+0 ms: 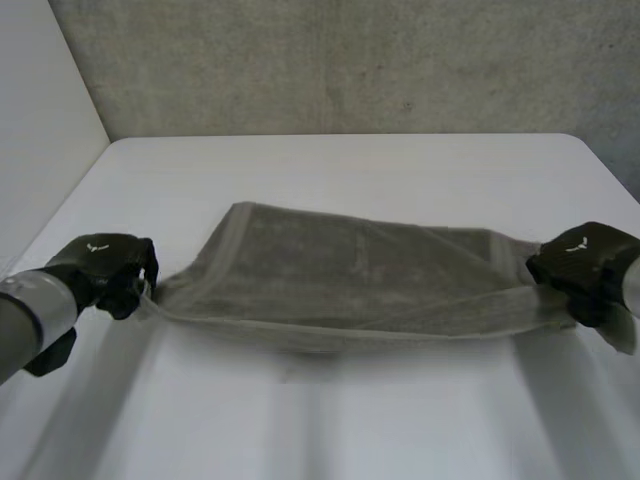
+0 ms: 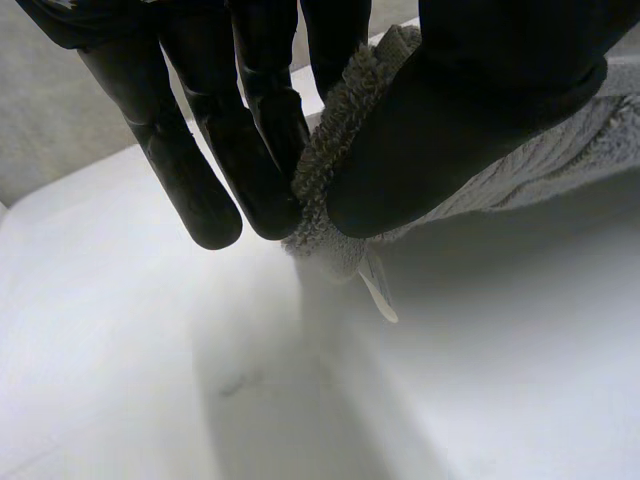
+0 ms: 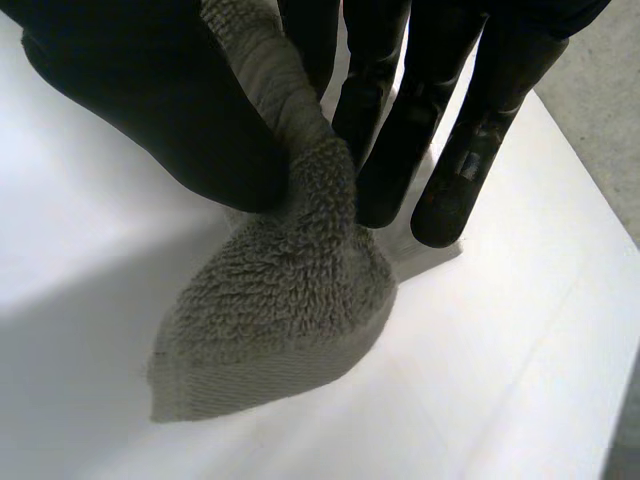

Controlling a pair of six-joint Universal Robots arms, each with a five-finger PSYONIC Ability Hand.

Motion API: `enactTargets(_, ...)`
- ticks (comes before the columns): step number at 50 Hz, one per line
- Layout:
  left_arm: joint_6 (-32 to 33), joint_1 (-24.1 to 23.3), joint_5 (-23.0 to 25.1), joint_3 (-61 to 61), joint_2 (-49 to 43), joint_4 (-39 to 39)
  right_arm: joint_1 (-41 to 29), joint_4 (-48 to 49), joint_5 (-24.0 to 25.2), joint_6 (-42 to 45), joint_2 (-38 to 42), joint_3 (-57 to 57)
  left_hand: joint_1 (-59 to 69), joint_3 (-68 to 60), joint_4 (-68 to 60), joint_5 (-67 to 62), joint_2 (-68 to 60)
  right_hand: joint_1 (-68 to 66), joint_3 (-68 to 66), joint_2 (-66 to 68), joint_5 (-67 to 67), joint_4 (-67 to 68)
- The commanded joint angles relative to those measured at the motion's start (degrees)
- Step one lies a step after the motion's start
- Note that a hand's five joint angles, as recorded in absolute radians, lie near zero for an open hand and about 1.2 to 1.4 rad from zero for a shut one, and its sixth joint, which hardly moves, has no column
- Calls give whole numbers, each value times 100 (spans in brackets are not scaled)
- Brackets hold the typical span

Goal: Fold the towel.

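Note:
A grey-green towel [image 1: 350, 275] is stretched between my two hands, its near edge lifted off the white table [image 1: 340, 420] and its far part lying on it. My left hand [image 1: 112, 268] pinches the towel's near left corner [image 2: 330, 190] between thumb [image 2: 440, 130] and fingers [image 2: 190, 180]; a small tag hangs under the corner. My right hand [image 1: 585, 265] pinches the near right corner [image 3: 290, 270] between thumb [image 3: 160, 110] and fingers [image 3: 440, 150], and the corner's tip droops above the table.
A grey wall [image 1: 350, 60] rises behind the table's far edge, and a pale wall [image 1: 40, 130] stands along the left side. The table's rounded right corner [image 1: 590, 150] lies beyond my right hand.

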State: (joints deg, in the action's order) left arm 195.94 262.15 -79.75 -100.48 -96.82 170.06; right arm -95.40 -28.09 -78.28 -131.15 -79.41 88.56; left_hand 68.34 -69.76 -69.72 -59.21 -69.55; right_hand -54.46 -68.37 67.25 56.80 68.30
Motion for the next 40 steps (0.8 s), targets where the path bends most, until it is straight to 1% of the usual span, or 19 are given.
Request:
enactTargets(1,5,232,812,-139,234,-210,-4,-153,-65,256,-145,240,1166,-1024,-1028,-1079,-1045,-2554,-1163,1275,1320,1169)
enactTargets(3,14,205,821,-69,-97,-62,-57,-127,-126,274,422,215,1166,-1024,-1028,-1079,-1045,-2554,-1163,1275,1320,1169)
enactTargets(4,14,205,821,-68,-100,-61,-57,-126,-126,274,426,214,1166,-1024,-1028,-1079,-1045,-2554,-1163,1275,1320,1169)
enactTargets(6,23,100,777,246,-703,193,-180,-118,-275,283,1003,-13,1166,-1024,-1028,-1079,-1045,-2554,-1163,1275,1320,1169)
enactTargets(9,23,-6,768,512,-1005,247,-295,-118,-443,274,1226,-217,1166,-1024,-1028,-1079,-1045,-2554,-1163,1275,1320,1169)
enactTargets(11,41,-207,646,1159,-1600,247,-574,-100,-871,274,1610,-741,1166,-1024,-1028,-1079,-1045,-2554,-1163,1275,1320,1169)
enactTargets(12,41,-208,645,1162,-1603,247,-576,-100,-873,274,1612,-744,1166,-1024,-1028,-1079,-1045,-2554,-1163,1275,1320,1169)
enactTargets(14,32,-330,339,1958,-2040,212,-742,5,-1162,265,1910,-1417,1166,-1024,-1028,-1079,-1045,-2554,-1163,1275,1320,1169)
enactTargets(20,85,-630,-49,3430,-2350,238,-875,550,-1234,168,1990,-2607,1166,-1024,-1028,-1079,-1045,-2554,-1163,1275,1320,1169)
enactTargets(22,146,-779,-172,4558,-2367,343,-1050,1381,-1251,-225,1833,-3377,1166,-1024,-1028,-1079,-1045,-2554,-1163,1275,1320,1169)
enactTargets(23,146,-779,-172,4564,-2367,344,-1050,1385,-1251,-227,1832,-3381,1166,-1024,-1028,-1079,-1045,-2554,-1163,1275,1320,1169)
enactTargets(25,59,-805,-338,5535,-2297,824,-1121,2504,-1225,-892,1404,-3522,1166,-1024,-1028,-1079,-1045,-2554,-1163,1275,1320,1169)
enactTargets(26,58,-806,-339,5539,-2297,827,-1121,2510,-1225,-895,1401,-3521,1166,-1024,-1028,-1079,-1045,-2554,-1163,1275,1320,1169)
enactTargets(27,6,-849,-444,5844,-2236,1158,-1112,3085,-1173,-1139,1167,-3382,1166,-1024,-1028,-1079,-1045,-2554,-1163,1275,1320,1169)
enactTargets(28,5,-849,-445,5847,-2236,1161,-1112,3090,-1172,-1141,1164,-3381,1166,-1024,-1028,-1079,-1045,-2554,-1163,1275,1320,1169)
enactTargets(30,-222,-867,-681,5935,-1973,1756,-1103,3939,-1129,-1308,840,-2979,1166,-1024,-1028,-1079,-1045,-2554,-1163,1275,1320,1169)
enactTargets(32,-362,-867,-743,5891,-1894,1933,-1103,4126,-1102,-1291,752,-2776,1166,-1024,-1028,-1079,-1045,-2554,-1163,1275,1320,1169)
enactTargets(36,-566,-841,-735,5574,-1831,1970,-1103,4004,-1014,-1220,716,-2484,1166,-1024,-1028,-1079,-1045,-2554,-1163,1275,1320,1169)
enactTargets(40,-671,-771,-630,4454,-1770,1882,-1103,3514,-795,-1177,742,-2037,1166,-1024,-1028,-1079,-1045,-2554,-1163,1275,1320,1169)
